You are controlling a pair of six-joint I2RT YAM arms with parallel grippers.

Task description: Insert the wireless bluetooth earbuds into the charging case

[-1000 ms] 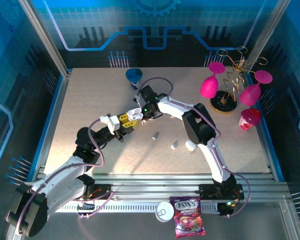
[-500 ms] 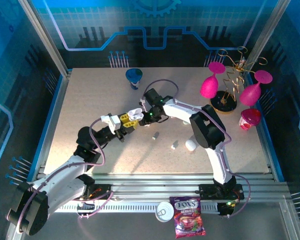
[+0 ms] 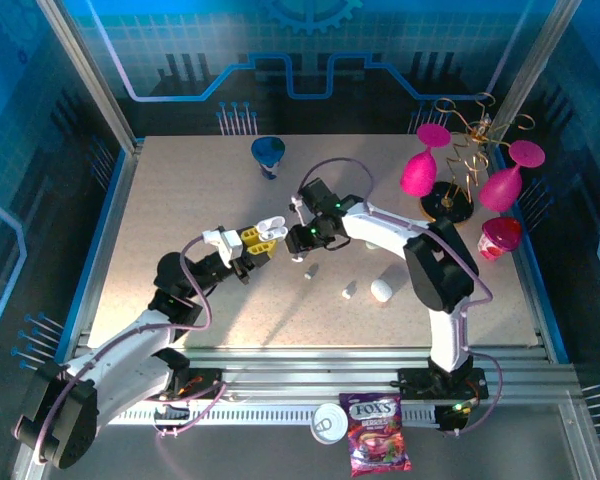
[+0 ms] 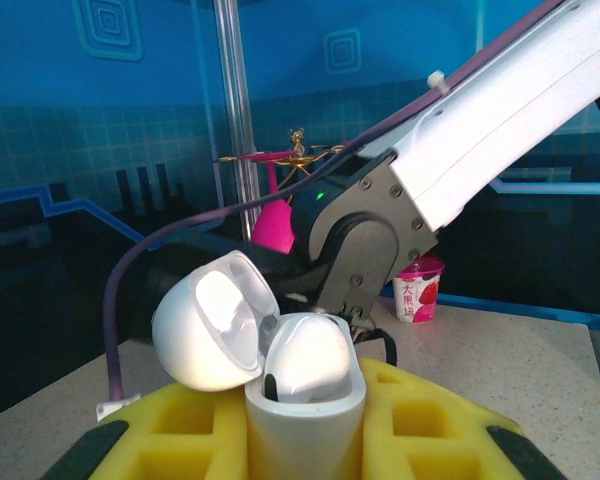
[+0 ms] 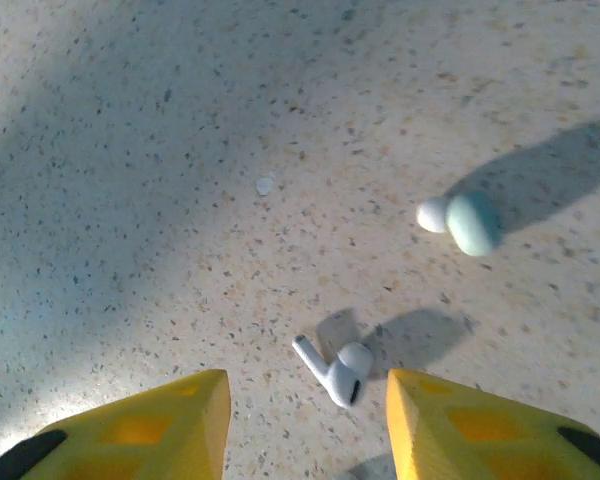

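Right gripper [image 5: 305, 425] has swung off the charging case [image 4: 305, 385] and now hangs, jaws parted and empty, over an earbud [image 5: 337, 372] mid worktop [image 3: 180, 180], far from every edge. Left gripper [image 3: 257, 241] stays clenched on the open case, possibly already part-loaded. Your next move is the pick.

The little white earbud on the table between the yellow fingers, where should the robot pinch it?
Probably the fat rounded head of the earbud, coming straight down from above. It lies flat on its side on the table, with its thin stem slanting away, so the head gives the open right gripper the most to squeeze.
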